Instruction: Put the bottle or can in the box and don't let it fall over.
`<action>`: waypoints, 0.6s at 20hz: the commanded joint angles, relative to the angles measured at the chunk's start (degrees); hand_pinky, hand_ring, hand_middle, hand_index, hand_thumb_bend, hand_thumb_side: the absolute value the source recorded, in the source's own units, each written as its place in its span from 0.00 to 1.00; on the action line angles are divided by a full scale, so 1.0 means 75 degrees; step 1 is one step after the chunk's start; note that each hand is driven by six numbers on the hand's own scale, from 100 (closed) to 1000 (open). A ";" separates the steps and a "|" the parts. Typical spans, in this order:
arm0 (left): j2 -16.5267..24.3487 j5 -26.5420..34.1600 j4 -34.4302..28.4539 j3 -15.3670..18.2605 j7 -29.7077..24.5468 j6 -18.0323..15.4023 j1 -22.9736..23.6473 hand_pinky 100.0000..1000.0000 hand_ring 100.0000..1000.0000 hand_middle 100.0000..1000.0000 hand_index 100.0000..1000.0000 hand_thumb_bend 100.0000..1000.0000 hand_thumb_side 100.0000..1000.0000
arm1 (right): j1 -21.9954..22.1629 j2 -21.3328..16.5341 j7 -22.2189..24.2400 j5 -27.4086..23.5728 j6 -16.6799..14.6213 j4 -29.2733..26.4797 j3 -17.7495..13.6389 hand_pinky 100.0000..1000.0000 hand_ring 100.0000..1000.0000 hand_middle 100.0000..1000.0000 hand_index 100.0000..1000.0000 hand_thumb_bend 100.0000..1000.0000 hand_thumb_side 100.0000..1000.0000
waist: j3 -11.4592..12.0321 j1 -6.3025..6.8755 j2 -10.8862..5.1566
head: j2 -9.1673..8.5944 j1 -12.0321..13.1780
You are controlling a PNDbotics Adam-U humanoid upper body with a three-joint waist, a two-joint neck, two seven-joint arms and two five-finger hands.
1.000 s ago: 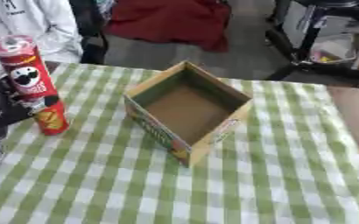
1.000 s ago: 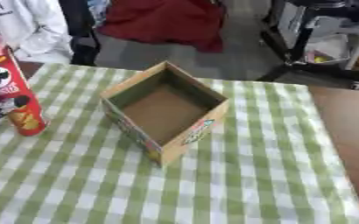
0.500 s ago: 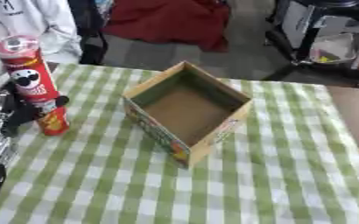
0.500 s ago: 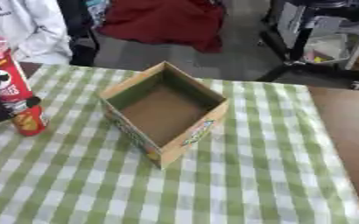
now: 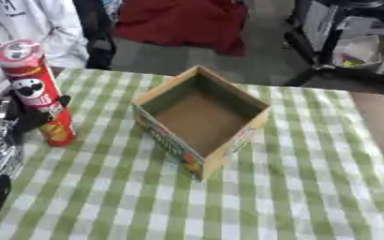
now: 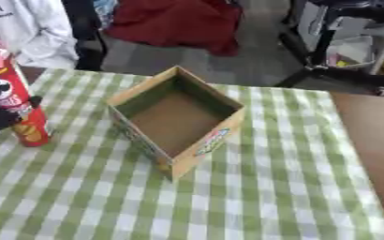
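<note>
Upright, the tall red can [image 5: 36,91] is gripped by the left hand's [image 5: 19,121] curled fingers.

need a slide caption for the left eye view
Robot's left hand grips an upright red chip can on the green checked tablecloth, beside the empty open cardboard box.

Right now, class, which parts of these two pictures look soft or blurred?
Left eye view: the red can and left hand are smeared, the box only slightly soft. Right eye view: the background chairs and the box's printed side are blurred.
</note>
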 commanded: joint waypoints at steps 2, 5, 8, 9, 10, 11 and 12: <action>0.0170 0.0020 -0.0050 0.0005 0.0251 0.0086 -0.0199 0.87 0.61 0.57 0.66 0.34 0.00 | -0.0084 -0.0117 -0.0027 -0.0062 0.0007 -0.0078 -0.0054 0.86 0.85 0.83 0.87 0.26 0.87 | -0.0021 0.0043 -0.0103 | -0.0080 0.0031; 0.0133 0.0090 -0.0020 0.0006 0.0447 0.0105 -0.0243 0.85 0.59 0.55 0.64 0.27 0.00 | -0.0069 -0.0109 -0.0036 -0.0064 0.0008 -0.0075 -0.0058 0.86 0.85 0.83 0.87 0.26 0.88 | -0.0033 0.0046 -0.0098 | -0.0084 0.0035; 0.0129 0.0130 -0.0038 -0.0021 0.0558 0.0103 -0.0271 0.85 0.57 0.53 0.62 0.33 0.00 | -0.0060 -0.0108 -0.0041 -0.0069 0.0007 -0.0075 -0.0059 0.86 0.85 0.83 0.87 0.26 0.88 | -0.0044 0.0056 -0.0101 | -0.0065 0.0032; 0.0134 0.0123 -0.0044 -0.0027 0.0580 0.0107 -0.0277 0.85 0.55 0.52 0.61 0.35 0.00 | -0.0057 -0.0109 -0.0042 -0.0069 0.0007 -0.0074 -0.0061 0.86 0.85 0.82 0.87 0.25 0.88 | -0.0047 0.0062 -0.0104 | -0.0052 0.0026; 0.0141 0.0104 -0.0050 -0.0031 0.0601 0.0118 -0.0281 0.85 0.55 0.52 0.61 0.36 0.00 | -0.0054 -0.0110 -0.0042 -0.0070 0.0006 -0.0073 -0.0063 0.86 0.85 0.82 0.88 0.25 0.88 | -0.0049 0.0069 -0.0108 | -0.0037 0.0016; 0.0148 0.0075 -0.0062 -0.0034 0.0623 0.0131 -0.0285 0.85 0.53 0.51 0.61 0.37 0.00 | -0.0051 -0.0110 -0.0042 -0.0071 0.0006 -0.0072 -0.0064 0.86 0.85 0.82 0.88 0.25 0.89 | -0.0050 0.0076 -0.0113 | -0.0023 0.0002; 0.0156 0.0045 -0.0089 -0.0041 0.0636 0.0146 -0.0288 0.85 0.52 0.51 0.61 0.36 0.00 | -0.0045 -0.0112 -0.0040 -0.0071 0.0006 -0.0071 -0.0065 0.86 0.85 0.82 0.88 0.25 0.89 | -0.0051 0.0084 -0.0119 | -0.0007 -0.0018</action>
